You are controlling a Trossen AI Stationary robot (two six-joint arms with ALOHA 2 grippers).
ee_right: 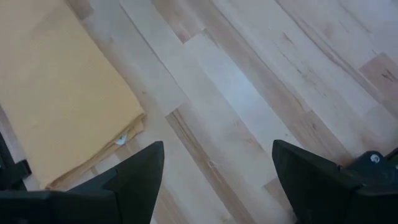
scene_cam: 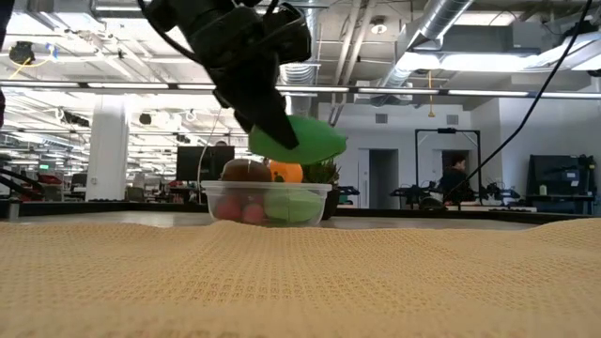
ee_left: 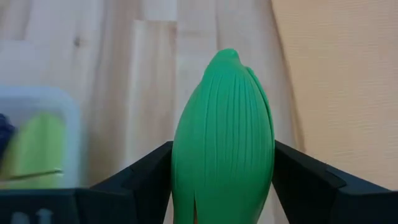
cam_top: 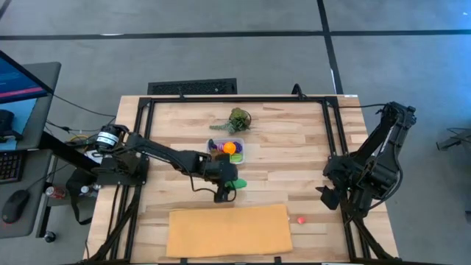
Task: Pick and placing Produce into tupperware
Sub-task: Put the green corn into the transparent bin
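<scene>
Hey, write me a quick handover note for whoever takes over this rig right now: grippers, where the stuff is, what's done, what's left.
Left gripper: shut on green leaf piece, held above the table between tupperware and tan sheet.
Right gripper: open, empty, waiting at the table's right side.
Done: several pieces are in the tupperware.
Left: drop in the green piece; collect the red piece by the sheet.
</scene>
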